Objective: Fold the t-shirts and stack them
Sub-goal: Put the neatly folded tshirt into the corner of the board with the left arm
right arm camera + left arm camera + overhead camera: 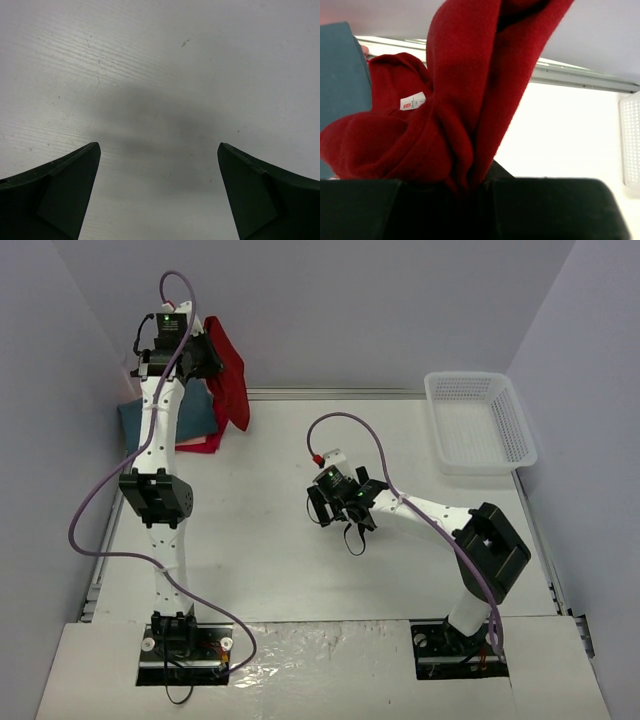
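Observation:
My left gripper is raised at the far left and shut on the deep red t-shirt, which hangs bunched from it; in the left wrist view the red cloth is pinched between the jaws, its white neck label showing. Under it on the table lies the slate-teal t-shirt, folded, on top of the pinkish-red t-shirt, of which only an edge shows. The teal shirt also shows in the left wrist view. My right gripper is open and empty, low over the bare table middle.
A white plastic mesh basket stands at the far right of the table; its edge shows in the left wrist view. Purple cables loop from both arms. Grey walls close in the table at the back and sides.

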You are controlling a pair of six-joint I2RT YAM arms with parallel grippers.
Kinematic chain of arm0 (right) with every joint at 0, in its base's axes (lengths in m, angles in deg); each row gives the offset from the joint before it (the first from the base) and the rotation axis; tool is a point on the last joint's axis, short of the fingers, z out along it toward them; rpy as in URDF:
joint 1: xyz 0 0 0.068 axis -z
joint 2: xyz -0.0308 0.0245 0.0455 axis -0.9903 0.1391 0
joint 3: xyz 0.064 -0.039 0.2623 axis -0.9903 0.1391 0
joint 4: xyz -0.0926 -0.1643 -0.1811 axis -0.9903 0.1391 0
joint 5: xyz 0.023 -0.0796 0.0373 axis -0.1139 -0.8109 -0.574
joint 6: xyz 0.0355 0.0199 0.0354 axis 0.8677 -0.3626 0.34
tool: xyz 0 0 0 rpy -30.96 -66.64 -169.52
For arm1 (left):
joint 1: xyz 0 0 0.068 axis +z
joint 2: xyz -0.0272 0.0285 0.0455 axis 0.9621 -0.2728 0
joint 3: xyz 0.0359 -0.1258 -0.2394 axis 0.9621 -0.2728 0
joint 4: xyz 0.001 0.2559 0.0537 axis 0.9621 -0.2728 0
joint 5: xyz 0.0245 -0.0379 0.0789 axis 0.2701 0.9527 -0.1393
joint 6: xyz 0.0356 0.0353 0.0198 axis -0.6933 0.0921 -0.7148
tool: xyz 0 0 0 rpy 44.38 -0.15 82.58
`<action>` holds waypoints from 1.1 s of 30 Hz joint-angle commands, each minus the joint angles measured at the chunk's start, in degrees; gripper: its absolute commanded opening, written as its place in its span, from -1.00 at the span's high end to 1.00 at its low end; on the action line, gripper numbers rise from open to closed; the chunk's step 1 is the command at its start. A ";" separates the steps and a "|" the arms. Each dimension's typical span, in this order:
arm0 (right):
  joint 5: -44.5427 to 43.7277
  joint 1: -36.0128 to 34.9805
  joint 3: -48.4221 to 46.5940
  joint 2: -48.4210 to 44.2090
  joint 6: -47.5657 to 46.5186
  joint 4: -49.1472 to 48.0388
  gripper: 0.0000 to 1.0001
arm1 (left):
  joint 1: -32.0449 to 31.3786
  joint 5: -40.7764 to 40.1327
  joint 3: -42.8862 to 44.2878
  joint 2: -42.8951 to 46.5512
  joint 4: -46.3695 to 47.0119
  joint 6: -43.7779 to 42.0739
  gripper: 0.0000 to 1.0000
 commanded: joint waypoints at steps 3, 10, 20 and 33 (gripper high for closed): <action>0.52 0.00 -0.61 2.01 0.51 0.05 -1.00 | 1.69 2.65 3.45 4.72 4.72 0.25 0.95; 2.01 -0.61 -0.87 4.29 1.48 -0.83 -1.00 | 5.21 4.15 3.54 5.33 6.82 0.51 0.95; 2.36 -2.10 -2.63 7.54 2.80 -0.83 -1.00 | 8.63 7.05 3.10 4.72 8.15 0.95 0.95; 3.24 -3.95 -5.35 12.64 3.33 -0.48 -1.00 | 10.48 10.47 3.27 -1.08 8.59 0.16 0.95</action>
